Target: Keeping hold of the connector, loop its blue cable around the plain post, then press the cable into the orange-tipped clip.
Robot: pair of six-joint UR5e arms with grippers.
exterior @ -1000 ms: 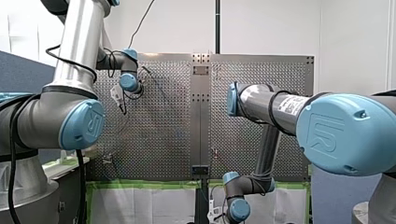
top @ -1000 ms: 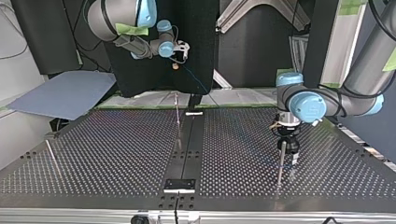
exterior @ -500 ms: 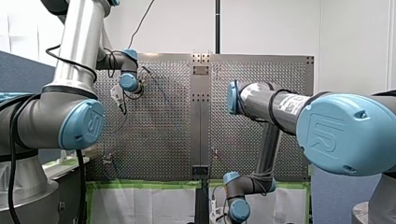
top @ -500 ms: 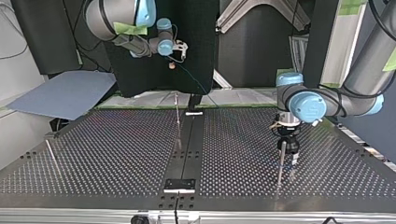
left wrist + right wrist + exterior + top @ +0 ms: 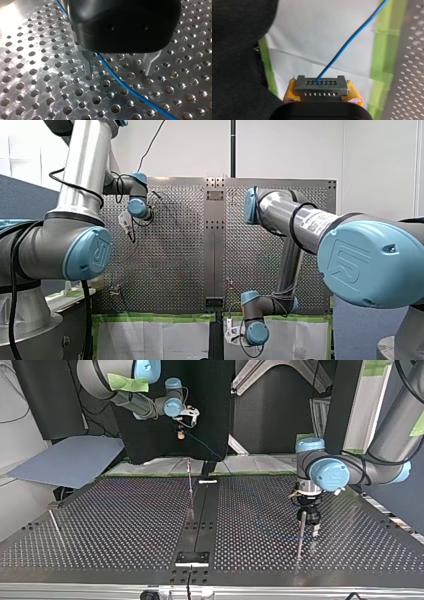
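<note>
In the right wrist view a grey connector (image 5: 321,86) sits clamped between my right gripper's yellow pads (image 5: 290,93), and its blue cable (image 5: 352,40) runs away over white sheeting. In the top view my right gripper (image 5: 180,434) hangs high at the back left, off the plate, with the cable (image 5: 207,449) trailing down from it. My left gripper (image 5: 120,73) stands open just above the perforated plate, the blue cable (image 5: 130,90) passing loosely between its metal fingers (image 5: 87,65). In the top view it (image 5: 309,519) hovers right behind a thin upright post (image 5: 300,535).
A second thin post (image 5: 190,485) rises near the plate's centre seam, and a third (image 5: 56,527) stands at the top view's left. A black strip (image 5: 200,520) runs down the middle of the perforated table (image 5: 125,525). Green tape (image 5: 382,57) edges the plate.
My right arm has carried the connector toward the top view's left and higher; its elbow has risen in the front view. The left arm has not moved.
</note>
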